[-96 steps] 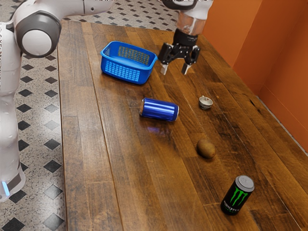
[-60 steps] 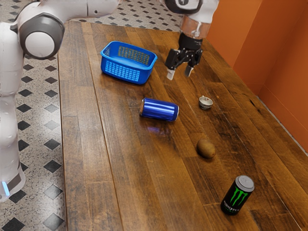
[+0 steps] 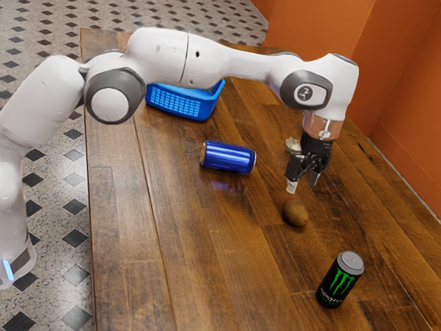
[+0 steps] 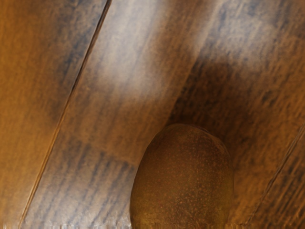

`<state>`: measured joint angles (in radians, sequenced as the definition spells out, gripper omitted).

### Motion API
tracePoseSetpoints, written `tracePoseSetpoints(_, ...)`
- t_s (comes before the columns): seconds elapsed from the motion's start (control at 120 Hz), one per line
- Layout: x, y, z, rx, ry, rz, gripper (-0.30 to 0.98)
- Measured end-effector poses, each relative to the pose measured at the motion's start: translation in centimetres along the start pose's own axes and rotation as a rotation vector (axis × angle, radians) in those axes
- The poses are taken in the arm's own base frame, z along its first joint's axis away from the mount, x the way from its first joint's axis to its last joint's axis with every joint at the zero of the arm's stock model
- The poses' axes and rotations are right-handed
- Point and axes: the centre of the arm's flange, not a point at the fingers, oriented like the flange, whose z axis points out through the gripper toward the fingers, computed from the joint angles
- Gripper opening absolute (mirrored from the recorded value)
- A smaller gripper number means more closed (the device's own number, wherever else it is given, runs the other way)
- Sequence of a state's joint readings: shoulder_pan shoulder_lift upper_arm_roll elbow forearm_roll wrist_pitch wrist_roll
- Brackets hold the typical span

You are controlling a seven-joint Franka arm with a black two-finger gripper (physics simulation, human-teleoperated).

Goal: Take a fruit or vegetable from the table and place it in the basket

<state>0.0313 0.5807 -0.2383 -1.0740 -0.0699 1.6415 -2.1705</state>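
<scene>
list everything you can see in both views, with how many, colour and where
kiwi: 1, brown, on the table below the claw
basket: 1, blue, at the table's far end, partly behind the arm
blue can: 1, blue, lying on its side between basket and kiwi
black can: 1, black with green mark and grey top, upright, nearest the exterior camera
cup: 1, whitish, partly behind the claw
table: 1, brown wood, under all these
floor: 1, grey with dark diamonds, around the table
wall: at least 1, orange, towards the exterior view's right
arm: 1, white and grey, reaching over the table
claw: 1, black with pale tips, open above the kiwi
</scene>
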Motion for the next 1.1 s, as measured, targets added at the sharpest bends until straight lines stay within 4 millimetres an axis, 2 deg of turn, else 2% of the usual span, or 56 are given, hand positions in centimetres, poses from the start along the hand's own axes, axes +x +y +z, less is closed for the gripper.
tracePoseSetpoints(0.108, -0.3, -1.1, 2.5, 0.007, 0.015, -0.006, 0.69)
tracePoseSetpoints(0.267, -0.2, -1.7, 2.9, -0.025, 0.003, -0.018, 0.69)
tracePoseSetpoints(0.483, 1.4, -0.1, 3.0, -0.054, -0.019, -0.052, 0.69)
tracePoseSetpoints(1.1, 1.6, 2.5, 8.8, -0.04, -0.036, -0.055, 0.69)
